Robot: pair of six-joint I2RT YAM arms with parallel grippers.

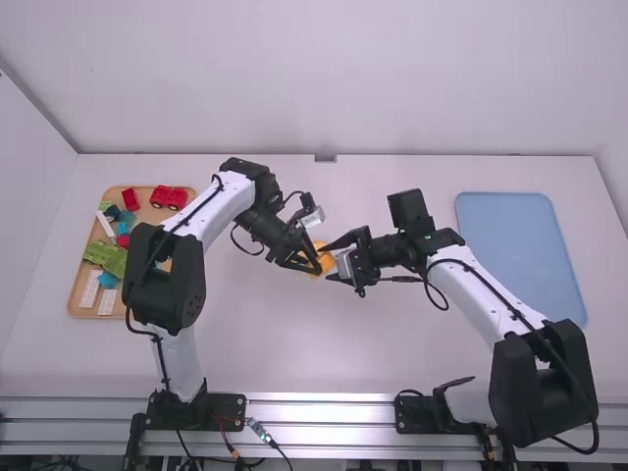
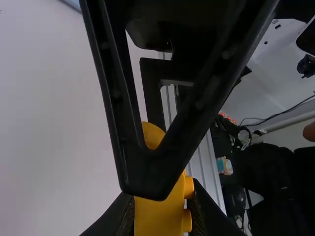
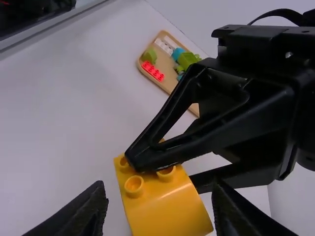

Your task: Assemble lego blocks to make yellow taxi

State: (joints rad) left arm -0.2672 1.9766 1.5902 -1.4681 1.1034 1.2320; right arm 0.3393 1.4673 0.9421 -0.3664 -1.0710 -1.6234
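"Where was the yellow block?"

"Taking twelve as straight away from the high camera, the left gripper (image 2: 159,189) came at the yellow block (image 3: 167,211) from nine o'clock, and the right gripper (image 3: 158,186) from three. They met above the worktop (image 1: 265,343). The tray (image 1: 149,216) of parts lay well off at nine, its red piece (image 1: 169,197) near the far rim, and the blue mat (image 1: 515,250) at three."

"And the fingers?"

"The left pair was clamped on the block, one finger lying across the studded face. The right pair stood apart, with the block between them."

"A handover, then?"

"Or a regrip, I judged. Doing it well meant centring the right fingers on the smooth sides and closing gently and squarely, so that neither one pushed the block askew."

"When should the left have let go?"

"Only once the right had a firm, even hold. Then it needed to spread and back out towards nine, clear of the studs; a finger catching there could have twisted the block or dropped it. With the studs free, it would have been easier to build on."
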